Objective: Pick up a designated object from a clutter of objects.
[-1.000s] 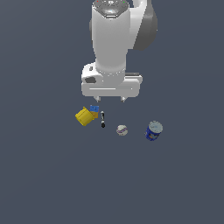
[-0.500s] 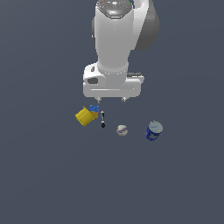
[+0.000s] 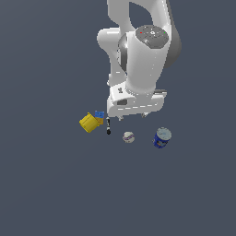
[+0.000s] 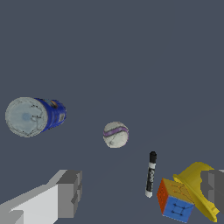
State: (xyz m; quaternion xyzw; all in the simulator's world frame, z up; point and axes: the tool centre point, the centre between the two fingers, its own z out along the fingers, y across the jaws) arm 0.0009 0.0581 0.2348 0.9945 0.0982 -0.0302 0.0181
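Note:
The designated object, a dark blue can (image 3: 162, 138) with a pale silvery top and white marks, stands at the exterior view's right end of the clutter of objects. In the wrist view the can (image 4: 35, 116) shows its round top. My gripper (image 3: 132, 116) hangs open above the floor, over the small white ball (image 3: 128, 137), with the can off to the exterior view's right. In the wrist view the gripper (image 4: 140, 188) holds nothing, and its grey fingers (image 4: 70, 192) stand wide apart.
A rounded yellow thing (image 3: 89, 122) with a small blue block (image 3: 99, 114) lies at the exterior view's left, and a thin black-and-white stick (image 3: 108, 126) lies beside it. The wrist view shows the ball (image 4: 116, 134), stick (image 4: 151, 173), block (image 4: 175, 199) and yellow thing.
The arm has swung toward the exterior view's right and come lower, bringing the hand from above the stick to above the ball. The objects have not moved.

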